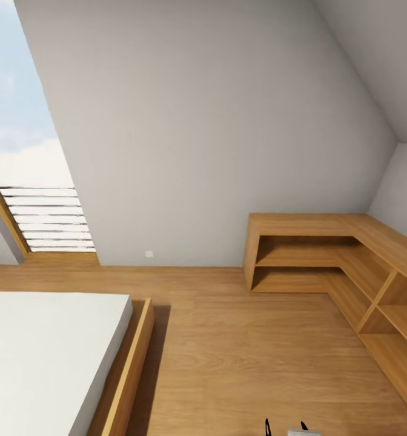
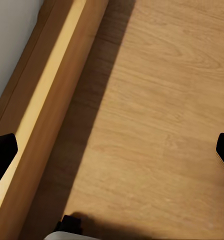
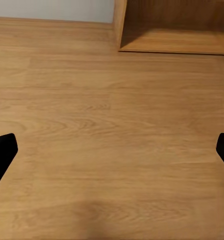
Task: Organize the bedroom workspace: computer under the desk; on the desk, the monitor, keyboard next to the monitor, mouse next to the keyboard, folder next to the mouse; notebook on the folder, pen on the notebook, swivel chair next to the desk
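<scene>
Facing a corner of the bedroom (image 1: 215,121) with none of the desk items in sight, the robot is probably travelling between places, and both the left gripper (image 2: 112,150) and right gripper (image 3: 112,150) are hanging spread wide and empty over the oak floor (image 1: 240,351). A white bed (image 1: 46,351) in its oak frame (image 2: 47,100) is lying close beside the left arm, low oak shelving (image 1: 349,260) is wrapping the far corner on the right, and a floor-length window is glowing at the left; bare planks are lying between them.

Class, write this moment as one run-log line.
place: bedroom, oak floor | seen: bed, corner shelf unit, floor-length window | left gripper: open | right gripper: open
</scene>
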Motion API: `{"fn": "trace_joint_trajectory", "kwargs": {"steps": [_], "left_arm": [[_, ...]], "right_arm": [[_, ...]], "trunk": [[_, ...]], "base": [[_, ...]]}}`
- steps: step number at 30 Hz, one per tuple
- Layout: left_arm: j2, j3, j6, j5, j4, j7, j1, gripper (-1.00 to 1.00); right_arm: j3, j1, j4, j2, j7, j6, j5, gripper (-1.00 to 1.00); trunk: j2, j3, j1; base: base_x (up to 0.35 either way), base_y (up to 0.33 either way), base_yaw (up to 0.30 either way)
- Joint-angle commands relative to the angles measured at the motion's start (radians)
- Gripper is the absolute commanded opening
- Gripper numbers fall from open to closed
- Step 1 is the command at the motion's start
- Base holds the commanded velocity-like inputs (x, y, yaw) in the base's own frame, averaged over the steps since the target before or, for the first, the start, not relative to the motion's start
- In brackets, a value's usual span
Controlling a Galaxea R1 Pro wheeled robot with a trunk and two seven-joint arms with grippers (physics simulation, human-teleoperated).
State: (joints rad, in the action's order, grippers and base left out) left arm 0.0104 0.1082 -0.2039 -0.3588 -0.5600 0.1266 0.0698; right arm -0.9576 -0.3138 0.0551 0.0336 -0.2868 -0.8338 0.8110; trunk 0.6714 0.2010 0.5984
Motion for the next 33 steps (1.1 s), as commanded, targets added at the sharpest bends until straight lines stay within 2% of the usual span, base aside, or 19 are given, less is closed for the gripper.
{"fn": "trace_joint_trajectory", "kwargs": {"steps": [1,26,33], "left_arm": [[-0.001,0.008,-0.005,-0.009,0.000,0.008,0.001,1.00],[0.000,0.011,-0.005,-0.008,0.034,0.007,0.001,1.00],[0.000,0.011,-0.005,-0.008,0.034,0.007,0.001,1.00]], "right_arm": [[-0.009,-0.001,0.000,0.000,-0.009,-0.001,0.001,1.00],[-0.006,-0.001,0.000,-0.003,-0.009,-0.002,0.001,1.00],[-0.006,-0.001,0.000,-0.003,-0.009,-0.002,0.001,1.00]], "trunk": [[0.001,0.001,0.001],[0.001,0.001,0.001],[0.001,0.000,0.001]], "base": [[0.321,0.000,0.000],[0.321,0.000,-0.001],[0.321,0.000,-0.092]]}}
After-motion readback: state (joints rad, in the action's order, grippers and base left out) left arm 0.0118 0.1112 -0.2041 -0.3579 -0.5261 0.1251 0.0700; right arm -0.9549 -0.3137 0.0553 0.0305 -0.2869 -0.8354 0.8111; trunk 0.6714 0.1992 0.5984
